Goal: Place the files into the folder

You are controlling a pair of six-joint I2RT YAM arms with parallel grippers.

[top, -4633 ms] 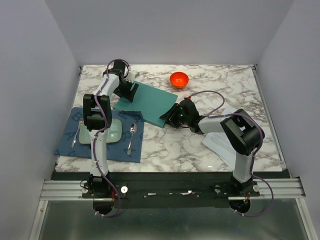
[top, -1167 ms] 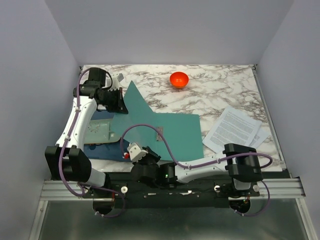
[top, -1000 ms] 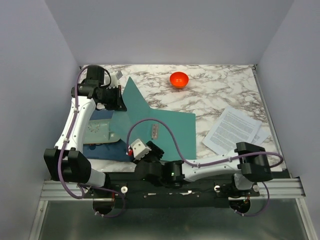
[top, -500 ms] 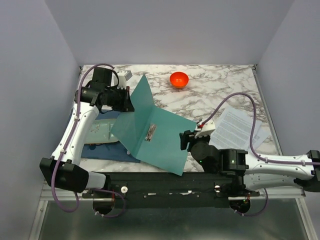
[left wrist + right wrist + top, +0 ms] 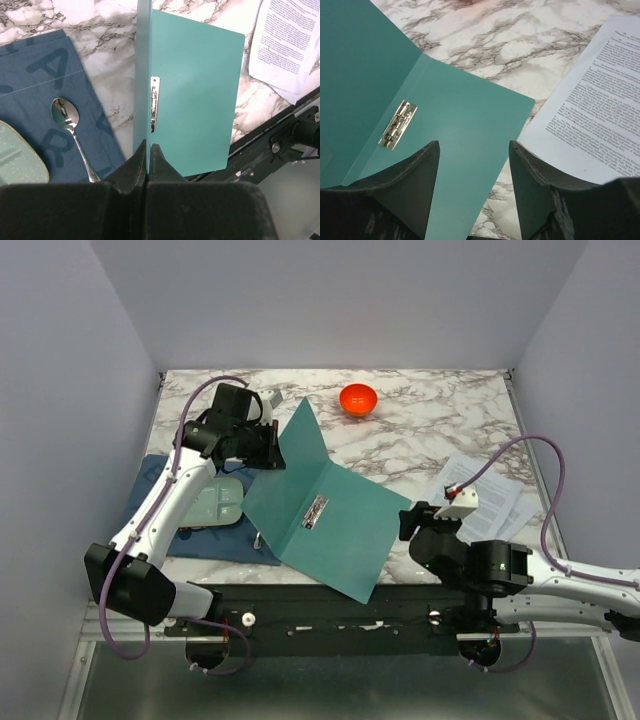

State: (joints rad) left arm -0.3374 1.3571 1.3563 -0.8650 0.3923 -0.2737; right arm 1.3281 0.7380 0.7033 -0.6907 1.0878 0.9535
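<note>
The teal folder (image 5: 340, 535) lies open near the table's front edge, its metal clip (image 5: 316, 511) showing by the spine. One cover stands raised, and my left gripper (image 5: 272, 448) is shut on that cover's edge. In the left wrist view the jaws (image 5: 148, 147) pinch the thin upright cover (image 5: 143, 75). The files (image 5: 492, 502), white printed sheets, lie flat to the right of the folder. My right gripper (image 5: 474, 150) is open and holds nothing. It hovers over the folder's right corner (image 5: 470, 125), with the files (image 5: 600, 110) just to its right.
An orange bowl (image 5: 358, 397) sits at the back centre. A dark blue mat (image 5: 150, 485) at the left carries a pale green tray (image 5: 215, 505) and a spoon (image 5: 70, 120). The folder's near corner overhangs the table's front edge.
My right arm has swung from the front middle across to the right, beside the files. The left gripper has carried the raised cover rightward, and the folder has slid and turned with it.
</note>
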